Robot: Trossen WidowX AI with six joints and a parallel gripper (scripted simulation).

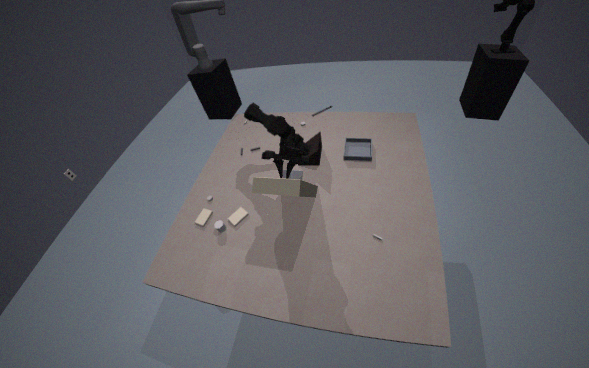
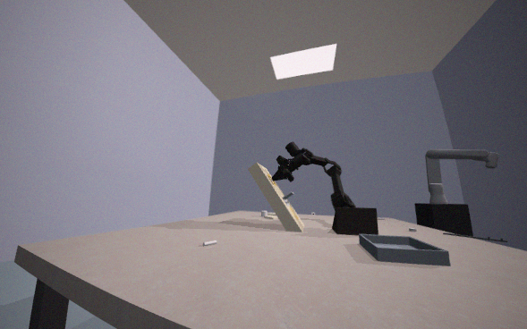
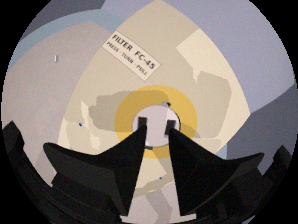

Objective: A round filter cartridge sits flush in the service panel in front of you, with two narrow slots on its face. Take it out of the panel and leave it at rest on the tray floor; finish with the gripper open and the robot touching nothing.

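jaws: the gripper (image 1: 284, 177) (image 2: 275, 179) (image 3: 157, 131) stood released, partly parted, tips at the slots; contact could not be told.
cartridge (image 3: 156, 114): it sat in the tilted panel (image 1: 277, 187) (image 2: 276, 197) (image 3: 150, 30).
tray (image 1: 358, 159) (image 2: 413, 257): it lay at two o'clock from the panel, seen from above.

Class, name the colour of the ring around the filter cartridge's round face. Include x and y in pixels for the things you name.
Yellow; the ring (image 3: 121, 123) shows best in the wrist view.
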